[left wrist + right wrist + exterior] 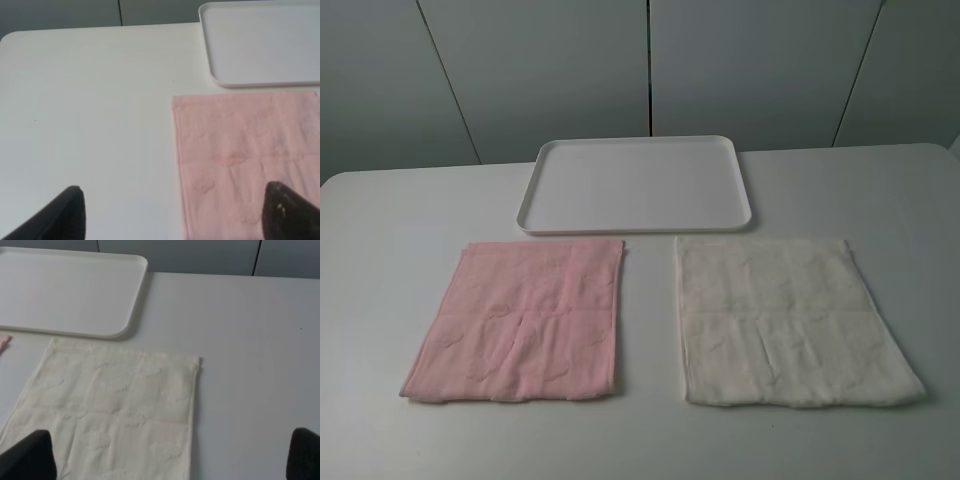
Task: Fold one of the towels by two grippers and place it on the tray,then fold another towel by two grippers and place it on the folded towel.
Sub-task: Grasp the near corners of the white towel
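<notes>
The left gripper (172, 200) and right gripper (170, 440) are held wide apart, empty. The cream-white towel (115, 410) is seen flat below the right gripper, the tray (75, 290) beyond it. Soft, light, floppy terry is expected; its near corners should be pinched.

Bare tabletop (380, 290) flanks the pink towel (520, 320) and cream towel (785, 320), with the low tray (635, 229) behind.

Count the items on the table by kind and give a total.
Towels: 2, pink towel and cream towel
Trays: 1, white tray
Total: 3
</notes>
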`<state>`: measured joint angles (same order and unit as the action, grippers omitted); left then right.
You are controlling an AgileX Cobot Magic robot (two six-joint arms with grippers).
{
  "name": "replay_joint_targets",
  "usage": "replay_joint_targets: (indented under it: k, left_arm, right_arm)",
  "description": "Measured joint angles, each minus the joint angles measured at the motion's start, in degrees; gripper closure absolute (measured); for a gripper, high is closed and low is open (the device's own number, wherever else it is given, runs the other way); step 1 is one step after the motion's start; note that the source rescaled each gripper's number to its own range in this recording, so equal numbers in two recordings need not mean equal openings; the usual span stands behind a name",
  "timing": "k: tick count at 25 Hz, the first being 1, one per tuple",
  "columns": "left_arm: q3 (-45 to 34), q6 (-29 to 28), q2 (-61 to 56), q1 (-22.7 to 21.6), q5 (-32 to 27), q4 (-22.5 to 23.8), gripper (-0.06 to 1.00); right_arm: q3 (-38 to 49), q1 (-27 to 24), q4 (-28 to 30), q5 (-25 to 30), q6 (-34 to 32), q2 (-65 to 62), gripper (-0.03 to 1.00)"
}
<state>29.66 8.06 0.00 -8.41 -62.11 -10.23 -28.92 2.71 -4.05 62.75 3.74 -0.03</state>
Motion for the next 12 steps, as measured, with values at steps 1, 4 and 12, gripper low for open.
replay_joint_targets:
  k: [1,4,12]
  left_arm:
    - [0.0,0.0,0.0,0.0,0.0,0.0,0.02]
    - [0.0,0.0,0.0,0.0,0.0,0.0,0.02]
    - [0.0,0.0,0.0,0.0,0.0,0.0,0.02]
  right_arm:
    - [0.0,0.0,0.0,0.0,0.0,0.0,-0.03]
    - [0.0,0.0,0.0,0.0,0.0,0.0,-0.03]
    - [0.0,0.0,0.0,0.0,0.0,0.0,-0.03]
